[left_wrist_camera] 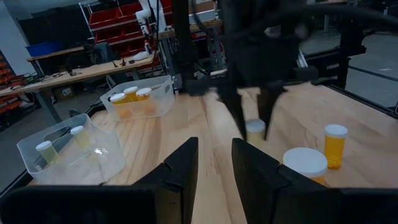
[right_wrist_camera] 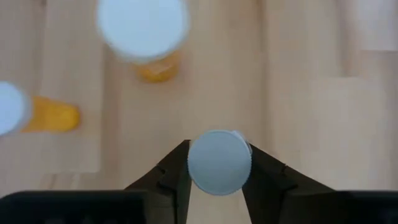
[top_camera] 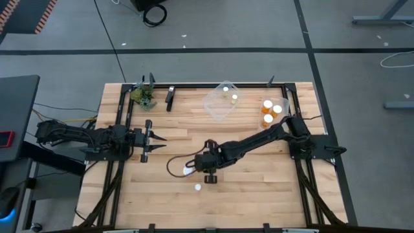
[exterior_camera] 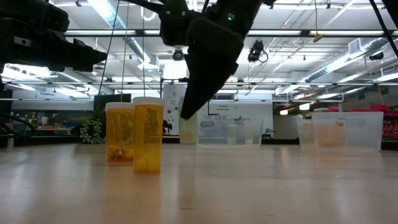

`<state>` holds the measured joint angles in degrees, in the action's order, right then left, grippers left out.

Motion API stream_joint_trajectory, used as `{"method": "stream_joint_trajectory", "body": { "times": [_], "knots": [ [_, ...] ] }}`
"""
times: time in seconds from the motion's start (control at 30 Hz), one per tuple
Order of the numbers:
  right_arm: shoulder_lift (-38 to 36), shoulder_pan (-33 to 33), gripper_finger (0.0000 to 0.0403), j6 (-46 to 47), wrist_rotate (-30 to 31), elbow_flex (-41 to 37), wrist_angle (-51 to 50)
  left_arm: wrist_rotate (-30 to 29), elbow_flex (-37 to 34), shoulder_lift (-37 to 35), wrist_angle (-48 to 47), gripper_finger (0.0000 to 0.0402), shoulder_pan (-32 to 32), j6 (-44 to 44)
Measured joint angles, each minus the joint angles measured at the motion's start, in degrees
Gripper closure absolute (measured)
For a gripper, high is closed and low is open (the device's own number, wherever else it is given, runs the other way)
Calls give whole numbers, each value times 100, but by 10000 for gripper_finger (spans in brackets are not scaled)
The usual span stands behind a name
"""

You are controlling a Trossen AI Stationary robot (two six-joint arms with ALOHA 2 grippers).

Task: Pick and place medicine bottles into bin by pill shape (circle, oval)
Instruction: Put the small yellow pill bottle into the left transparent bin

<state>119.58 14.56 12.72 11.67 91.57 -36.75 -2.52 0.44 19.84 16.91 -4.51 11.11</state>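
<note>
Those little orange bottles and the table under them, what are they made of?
The bottles look like see-through amber plastic: light passes through the bodies, and pills show at the bottom of one. Their caps seem matte white plastic with a ribbed edge, one sitting between the right pincer's fingers. The table looks like pale wood planks, with visible grain and seams.

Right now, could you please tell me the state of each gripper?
Left gripper: open, holding nothing, waiting at the table's left side.
Right gripper: closed on a white-capped medicine bottle mid-table.
</note>
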Motion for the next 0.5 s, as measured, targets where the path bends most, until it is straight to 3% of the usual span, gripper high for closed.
{"method": "stream_joint_trajectory", "body": {
  "times": [0.5],
  "knots": [
    [-570,-921,271,-713,86,2,-111,2,-1,2,0,294,0,0]
  ]
}}
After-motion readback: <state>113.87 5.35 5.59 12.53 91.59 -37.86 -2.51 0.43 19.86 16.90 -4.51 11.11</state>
